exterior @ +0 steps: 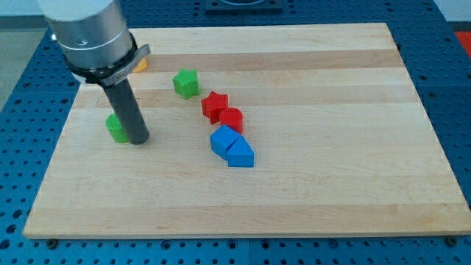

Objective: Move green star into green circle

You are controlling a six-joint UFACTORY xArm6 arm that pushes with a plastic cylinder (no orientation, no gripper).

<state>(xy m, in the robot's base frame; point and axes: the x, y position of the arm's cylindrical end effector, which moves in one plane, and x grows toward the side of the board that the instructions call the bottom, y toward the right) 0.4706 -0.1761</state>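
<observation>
In the camera view, you are looking down on a pale wooden surface [331, 184] that sits on a blue perforated bench [452, 88]. Your arm [88, 33] comes in from the view's top left as a grey cylinder, and from it the dark rod drops to the wood; my tip [139, 140] rests on the surface at the view's left side. There are no fingers on this arm, only the rod, so nothing is being held. Just beside my tip, on the side toward the view's left and touching or very nearly touching the rod, you can see the green circle [115, 128], partly hidden by the rod. The green star [186, 82] lies well apart from it, up and toward the view's right of my tip, with bare wood between the two green blocks. Below and right of the green star you have a red star [215, 106], and a red block [232, 118] of rounded shape touches its lower right side. Just beneath those sit two blue blocks pressed together: a blue one [222, 139] and a blue one with a pointed end [241, 154]. A small orange block [140, 64] peeks out behind the arm near the view's top left, its shape too hidden to tell.
</observation>
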